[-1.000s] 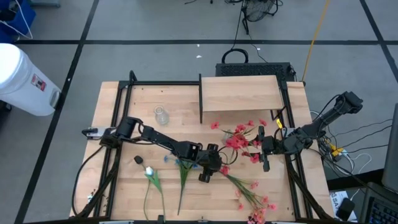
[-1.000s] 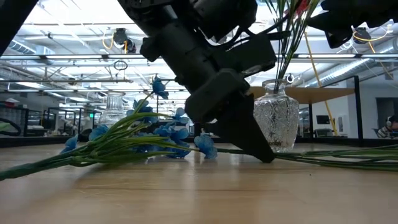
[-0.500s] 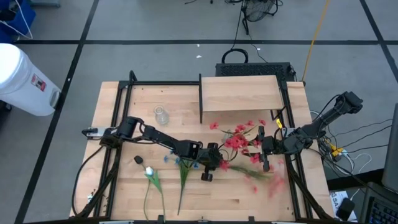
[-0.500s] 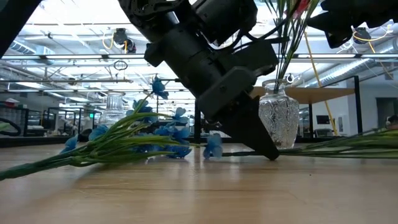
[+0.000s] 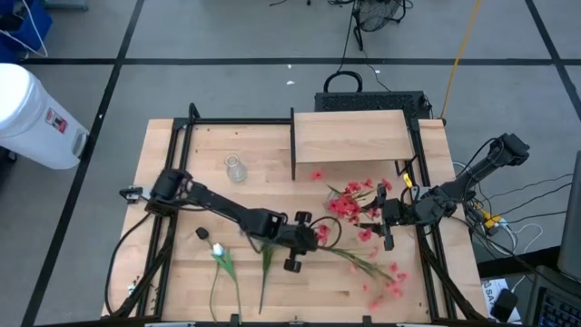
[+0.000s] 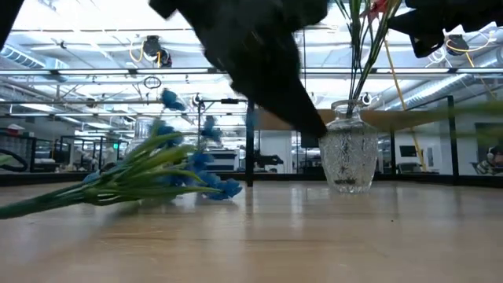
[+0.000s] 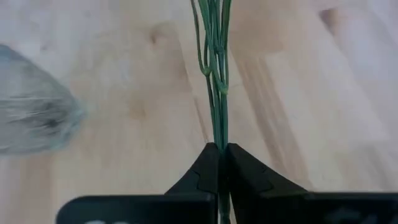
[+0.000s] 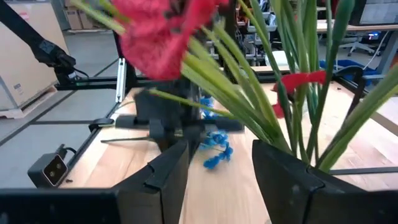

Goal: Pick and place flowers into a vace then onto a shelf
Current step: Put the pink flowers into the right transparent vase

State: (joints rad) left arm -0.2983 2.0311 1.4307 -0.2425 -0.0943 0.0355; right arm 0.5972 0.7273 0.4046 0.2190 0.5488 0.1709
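Between the left gripper (image 7: 219,163) fingers: a red-pink flower stem (image 7: 216,93), clamped.
Pick-up under way; next, carry it to the glass vase (image 6: 347,157) beside the right gripper (image 5: 385,221), fingers apart.

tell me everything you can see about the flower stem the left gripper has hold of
The red-pink spray has several thin green plastic-looking stalks bundled together and small red-pink blossoms spread along its branching far end. The left gripper, shut, pinches the stalk end near the table's middle. The stalks run from there toward the table's front right. Whether the blossom end rests on the wood is unclear.
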